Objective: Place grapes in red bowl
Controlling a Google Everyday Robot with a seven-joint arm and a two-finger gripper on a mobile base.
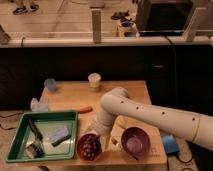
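The red bowl [89, 148] sits at the table's front edge, right of the green tray. The grapes [91, 145], a small dark bunch, lie inside it. My gripper [101, 134] hangs from the white arm just above the bowl's right rim, close to the grapes. The arm [150, 116] comes in from the right and bends down over the bowl. The purple bowl [135, 142] stands to the right of the red bowl and holds no grapes.
A green tray [24, 131] at front left holds a blue sponge [58, 135] and a dark utensil. An orange carrot-like object [84, 108] lies mid-table. A pale cup [94, 81], a blue cup [50, 85] and a crumpled clear item [39, 104] stand toward the back and left.
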